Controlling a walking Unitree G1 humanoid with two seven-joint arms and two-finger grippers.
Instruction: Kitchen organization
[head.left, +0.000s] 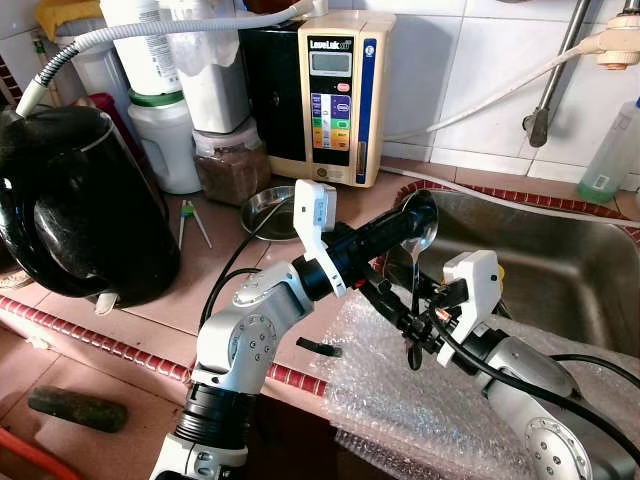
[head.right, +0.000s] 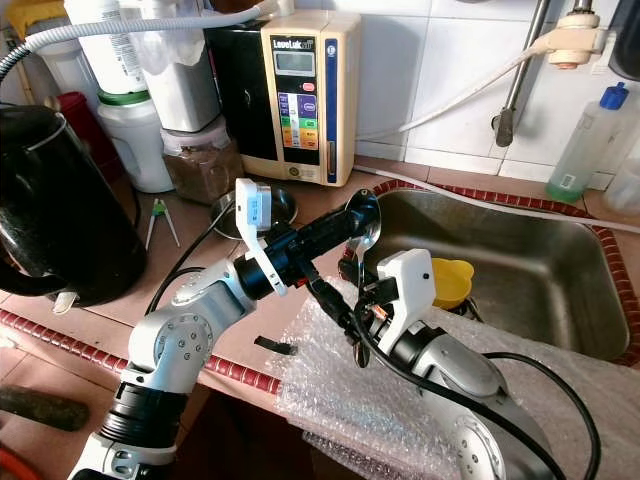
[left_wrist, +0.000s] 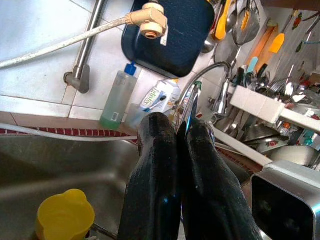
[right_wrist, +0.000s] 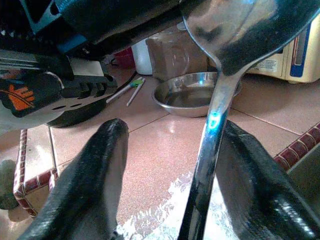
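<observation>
right gripper: black fingers spread wide either side of the handle, not gripping
spoon: shiny long-handled steel spoon, hanging bowl-up at the near left rim of the steel sink
left gripper: fingers pinched tight on the spoon bowl
handling: likely light, rigid, slippery; best gripped mid-handle

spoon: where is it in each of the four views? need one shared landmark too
Left eye: spoon centre, bowl clamped by left gripper.
Right eye: centre, left of sink.
Left wrist: thin edge between the fingers.
Right wrist: handle between open right gripper fingers.
Landmark: steel dish, also in both eye views.
</observation>
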